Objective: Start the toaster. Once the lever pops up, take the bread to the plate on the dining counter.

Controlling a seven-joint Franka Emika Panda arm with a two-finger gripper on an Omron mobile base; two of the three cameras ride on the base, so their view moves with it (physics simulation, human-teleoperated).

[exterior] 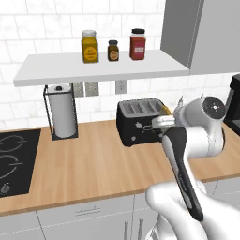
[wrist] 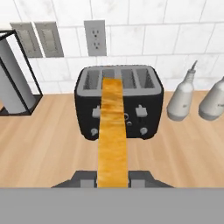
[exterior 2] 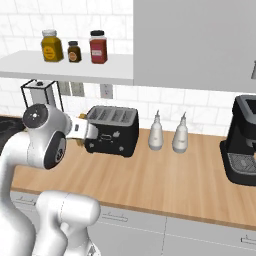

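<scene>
The bread is being pinched edge-on by the jaws, lifted clear in front of the toaster. Next, it is probably being carried off to the plate, kept steady.

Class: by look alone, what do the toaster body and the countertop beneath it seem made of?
Toaster: black casing, probably matte plastic or painted metal; its flat even tone shows almost no glare.
Countertop: light wood or wood-look laminate, satin; long pale grain streaks run across it.

Paper towel roll w/ 3 spice jars on shelf above.
</scene>
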